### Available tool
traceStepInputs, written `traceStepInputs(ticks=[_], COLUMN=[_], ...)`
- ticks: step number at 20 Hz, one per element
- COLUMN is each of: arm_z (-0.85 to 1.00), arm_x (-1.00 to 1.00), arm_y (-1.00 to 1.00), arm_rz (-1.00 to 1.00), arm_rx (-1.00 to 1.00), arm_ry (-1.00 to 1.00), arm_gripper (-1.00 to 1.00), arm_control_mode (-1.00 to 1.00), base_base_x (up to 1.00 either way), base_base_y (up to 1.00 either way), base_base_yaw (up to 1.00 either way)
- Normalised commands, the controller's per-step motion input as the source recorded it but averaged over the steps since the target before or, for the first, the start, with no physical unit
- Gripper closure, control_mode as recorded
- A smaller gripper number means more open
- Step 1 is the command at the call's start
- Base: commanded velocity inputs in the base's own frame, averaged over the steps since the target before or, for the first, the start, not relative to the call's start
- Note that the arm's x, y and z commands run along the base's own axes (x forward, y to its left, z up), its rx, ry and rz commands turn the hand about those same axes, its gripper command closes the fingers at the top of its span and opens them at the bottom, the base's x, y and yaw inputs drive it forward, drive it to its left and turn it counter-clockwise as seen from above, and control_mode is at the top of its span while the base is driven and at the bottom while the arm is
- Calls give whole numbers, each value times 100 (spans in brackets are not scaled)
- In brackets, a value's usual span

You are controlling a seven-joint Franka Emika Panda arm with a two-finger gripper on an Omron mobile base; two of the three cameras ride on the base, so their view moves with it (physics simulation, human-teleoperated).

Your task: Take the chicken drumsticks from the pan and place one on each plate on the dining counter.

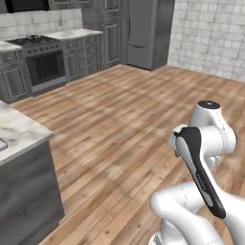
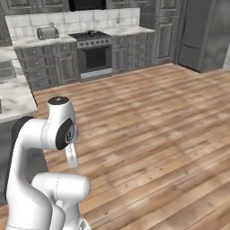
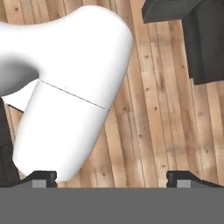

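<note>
Wooden floor (image 3: 148, 131) lies beneath the wide-open, empty gripper (image 3: 111, 179).

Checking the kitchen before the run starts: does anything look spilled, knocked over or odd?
Nothing stands out. The wooden floor is free of spills, the stove and toaster stand upright against the wall, and the end effector is open above the floor, holding nothing.

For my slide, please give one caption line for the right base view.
White robot arm on wooden plank floor, facing grey cabinets and black stove.
</note>
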Motion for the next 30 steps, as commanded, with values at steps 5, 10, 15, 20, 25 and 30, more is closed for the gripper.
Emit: traceStepInputs(ticks=[5,10,15,20,25,30], arm_z=[0,0,0,0,0,0], arm_x=[0,0,0,0,0,0], arm_y=[0,0,0,0,0,0], arm_rz=[0,0,0,0,0,0], arm_rx=[0,0,0,0,0,0], arm_ry=[0,0,0,0,0,0], arm_gripper=[-100,-100,-100,-100,-100,-100], arm_control_mode=[100,100,100,100,100,100], base_base_x=[100,100,100,100,100,100], base_base_y=[-60,-45,-30,-17,0,0], base_base_yaw=[30,22,18,15,13,16])
